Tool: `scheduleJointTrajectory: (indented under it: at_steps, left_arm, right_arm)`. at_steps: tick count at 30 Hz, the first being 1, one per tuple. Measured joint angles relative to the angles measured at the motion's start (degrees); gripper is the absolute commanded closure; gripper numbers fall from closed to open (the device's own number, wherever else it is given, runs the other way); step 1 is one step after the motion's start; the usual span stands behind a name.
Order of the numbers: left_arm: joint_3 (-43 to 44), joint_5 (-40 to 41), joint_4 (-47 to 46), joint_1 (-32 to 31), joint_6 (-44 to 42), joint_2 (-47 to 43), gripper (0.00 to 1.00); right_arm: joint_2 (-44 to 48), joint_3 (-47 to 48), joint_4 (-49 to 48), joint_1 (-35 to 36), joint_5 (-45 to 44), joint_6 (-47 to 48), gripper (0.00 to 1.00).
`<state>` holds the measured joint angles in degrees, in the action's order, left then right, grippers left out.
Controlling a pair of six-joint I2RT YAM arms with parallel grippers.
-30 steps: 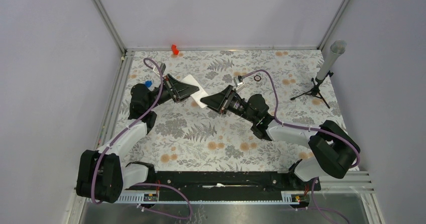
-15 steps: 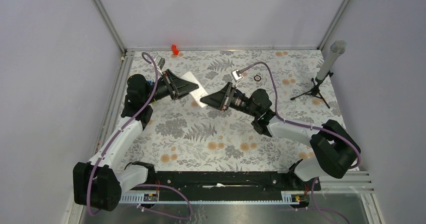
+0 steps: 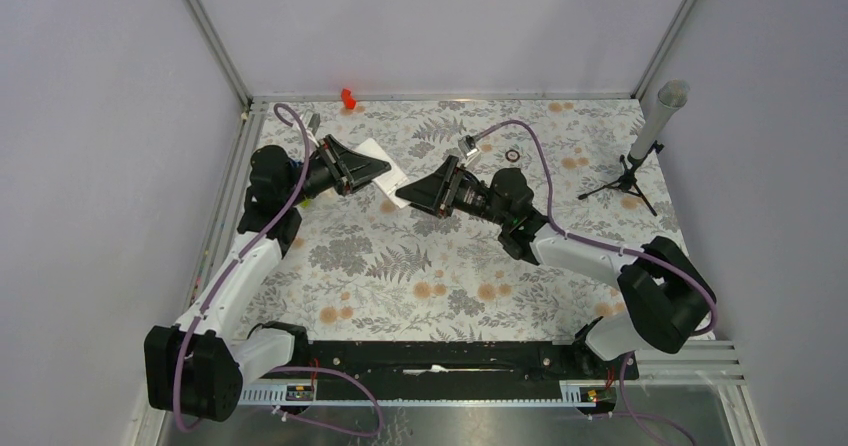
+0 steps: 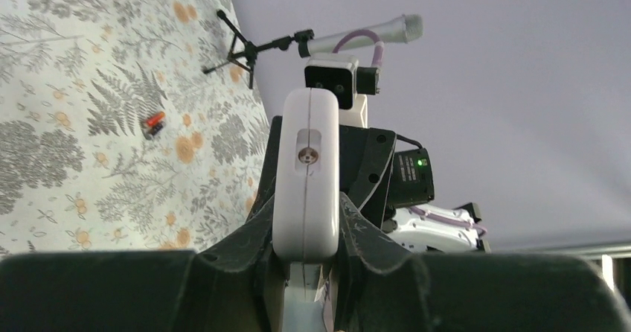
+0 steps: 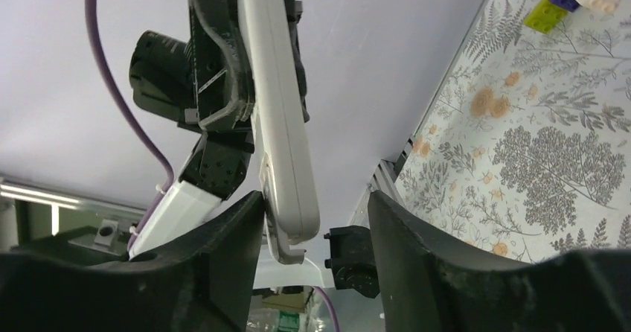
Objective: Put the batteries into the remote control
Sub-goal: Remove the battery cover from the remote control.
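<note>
The remote control (image 4: 306, 176) is held off the table, edge-on, clamped near its middle between the closed fingers of the left gripper (image 4: 306, 231). One end reaches toward the right gripper (image 5: 314, 202), whose jaws stand open around that end: the remote lies against 1 finger (image 5: 223, 250), with a clear gap to the other. In the top view the 2 grippers meet nose to nose over the far left-centre of the floral-print table (image 3: 400, 266). The batteries (image 4: 154, 124), red and black, lie together on the table near the right arm, well apart from the remote; their count is too small to tell. A small dark ring (image 3: 512, 154) lies beyond the right arm, a tripod (image 3: 628, 178) stands at the far right, and a red plastic piece (image 3: 347, 97) sits at the back edge.
</note>
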<state>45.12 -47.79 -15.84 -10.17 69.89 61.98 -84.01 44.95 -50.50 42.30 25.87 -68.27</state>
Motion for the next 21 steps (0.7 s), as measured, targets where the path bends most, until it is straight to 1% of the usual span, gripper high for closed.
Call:
scheduleJointTrajectory:
  at_steps: [5,7,9,13,15,18,21]
  left_arm:
    - [-1.11,3.28,0.15,0.13,-1.75,-0.92,1.00]
    - [-1.49,4.50,0.79,0.13,-2.91,-1.66,1.00]
    - [-1.66,5.38,1.81,0.11,-4.17,-2.75,1.00]
    - [-1.68,6.91,3.52,0.11,-6.75,-4.07,1.00]
    - [-1.77,7.54,4.33,0.11,-7.61,-4.09,1.00]
    - [-2.12,7.96,5.20,0.11,-8.26,-4.11,1.00]
    - [-2.23,8.48,6.36,0.11,-9.53,-4.26,1.00]
  right_arm:
    - [-1.22,0.13,1.64,0.02,-2.29,-3.26,0.29]
    - [-1.46,0.11,2.05,0.02,-2.73,-4.33,0.29]
    - [-1.46,0.11,2.43,0.02,-3.32,-4.92,0.32]
    - [-1.33,0.11,2.91,0.02,-4.04,-6.01,0.51]
    - [-1.11,0.11,3.10,0.02,-4.20,-6.69,0.58]
    - [-0.94,0.11,3.72,0.02,-4.26,-7.63,0.61]
    - [-0.83,0.22,5.46,0.02,-4.28,-8.09,0.61]
